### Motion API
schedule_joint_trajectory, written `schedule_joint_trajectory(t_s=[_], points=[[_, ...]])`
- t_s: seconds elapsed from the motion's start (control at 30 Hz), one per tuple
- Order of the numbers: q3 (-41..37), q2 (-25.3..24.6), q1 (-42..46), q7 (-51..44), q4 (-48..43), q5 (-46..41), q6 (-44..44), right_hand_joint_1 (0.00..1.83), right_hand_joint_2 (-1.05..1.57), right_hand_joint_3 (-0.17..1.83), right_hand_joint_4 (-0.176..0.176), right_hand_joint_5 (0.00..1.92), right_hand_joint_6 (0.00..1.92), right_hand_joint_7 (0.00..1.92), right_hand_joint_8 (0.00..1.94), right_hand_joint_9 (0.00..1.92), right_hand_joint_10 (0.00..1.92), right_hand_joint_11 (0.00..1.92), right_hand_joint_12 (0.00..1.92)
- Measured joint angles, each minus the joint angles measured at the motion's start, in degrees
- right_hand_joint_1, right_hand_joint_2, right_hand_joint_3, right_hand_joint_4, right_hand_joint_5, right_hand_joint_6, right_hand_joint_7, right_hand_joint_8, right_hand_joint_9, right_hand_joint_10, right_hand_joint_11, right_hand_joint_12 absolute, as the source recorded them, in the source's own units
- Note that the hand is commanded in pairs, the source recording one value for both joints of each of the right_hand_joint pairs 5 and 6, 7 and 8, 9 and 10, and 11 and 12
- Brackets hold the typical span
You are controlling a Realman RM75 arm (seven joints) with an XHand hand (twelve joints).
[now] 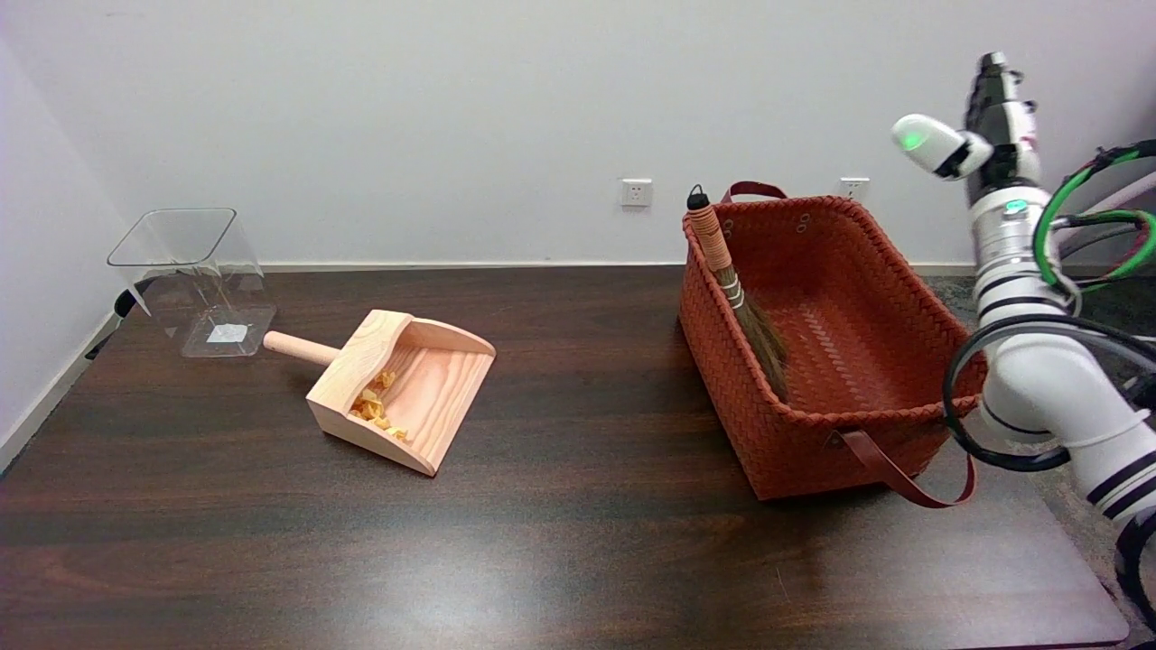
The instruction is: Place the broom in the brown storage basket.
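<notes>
The small broom (pixel 736 293) lies inside the brown woven storage basket (pixel 890 271). It leans against the basket's left wall, with its wrapped handle sticking up over the far left rim and its bristles down on the basket floor. My right hand (pixel 998 113) is raised in the air to the right of the basket, above its far right corner and well clear of it. The fingers are roughly level and hold nothing.
A wooden dustpan (pixel 406 384) with yellow scraps in it sits left of centre on the dark table (pixel 578 542). A clear plastic container (pixel 194 280) stands at the far left. The basket's strap handle (pixel 903 474) hangs over its near side.
</notes>
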State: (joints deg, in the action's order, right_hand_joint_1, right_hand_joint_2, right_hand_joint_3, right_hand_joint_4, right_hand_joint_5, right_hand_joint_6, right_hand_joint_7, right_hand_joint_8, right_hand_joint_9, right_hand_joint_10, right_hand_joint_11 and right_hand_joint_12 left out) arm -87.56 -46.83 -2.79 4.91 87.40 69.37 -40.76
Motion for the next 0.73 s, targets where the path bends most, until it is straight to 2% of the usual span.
schedule_joint_trajectory(t_s=[0.37,0.73], points=[[-3.3,2.7,1.7,6.9,-2.9,2.4,-3.9,0.83,-0.70,0.86,0.000,0.02,0.02,0.00,0.00,0.02,0.02,0.02,0.02],[-3.6,3.7,2.8,9.8,-3.7,3.3,-5.6,0.83,-0.70,0.88,0.000,0.03,0.03,0.00,0.00,0.03,0.03,0.03,0.03]])
